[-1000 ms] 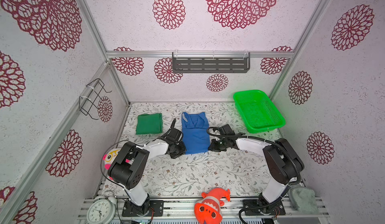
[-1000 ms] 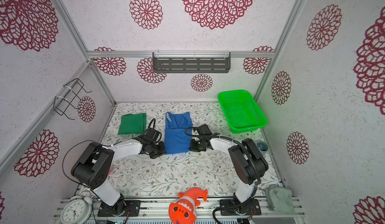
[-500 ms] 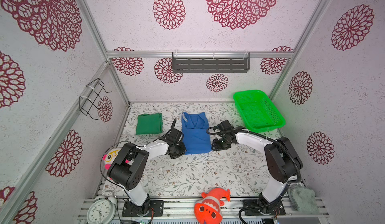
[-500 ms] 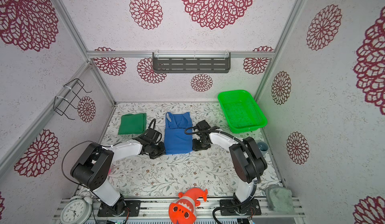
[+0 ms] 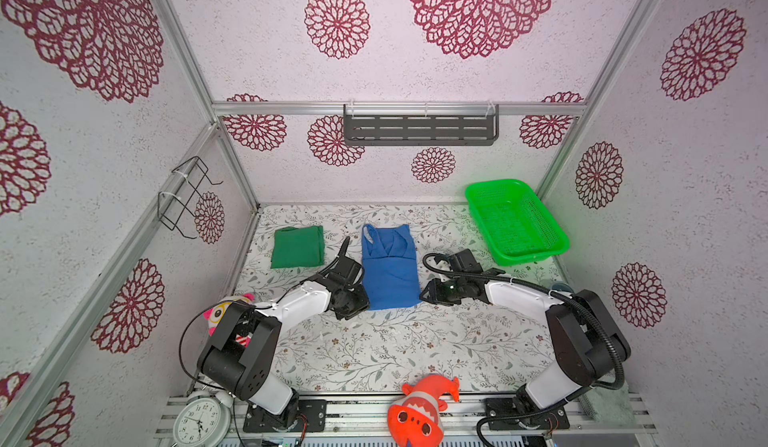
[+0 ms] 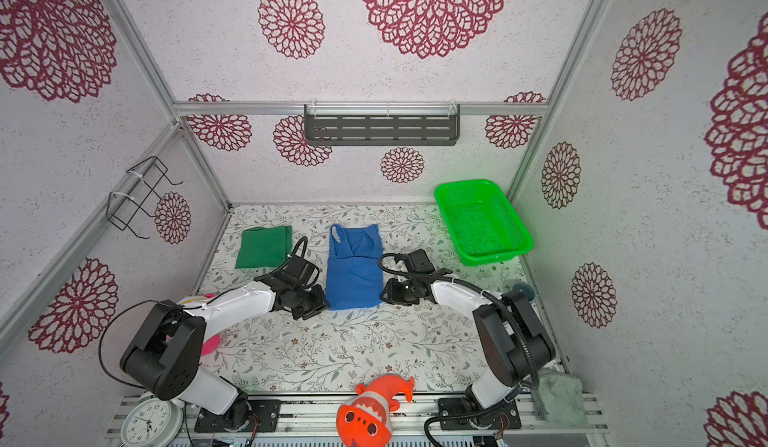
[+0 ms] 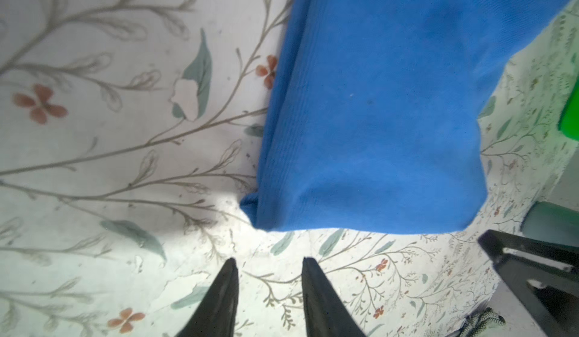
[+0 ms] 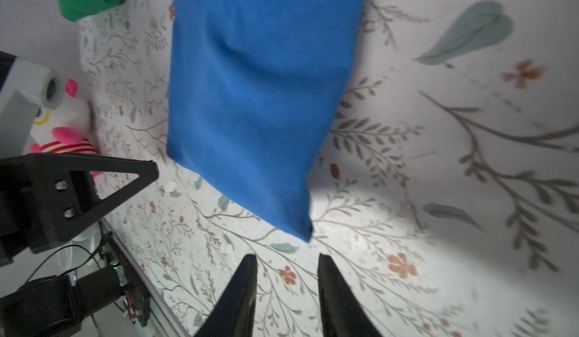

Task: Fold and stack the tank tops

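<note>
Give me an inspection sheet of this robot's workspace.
Surface: floral-print table, print chipped in spots.
Job's things: blue tank top, folded narrow, lies mid-table, straps toward the back wall; dark green tank top, folded square, lies apart on its left; not stacked.
Clutter: green basket back right; orange fish toy and alarm clock at the front rail; pink plush toy front left.
Grippers: left gripper and right gripper open, empty, each near a front corner of the blue tank top.
Cables: black cable loops out front left, black hose front right.
Surroundings: grey shelf on back wall, wire rack on left wall.
</note>
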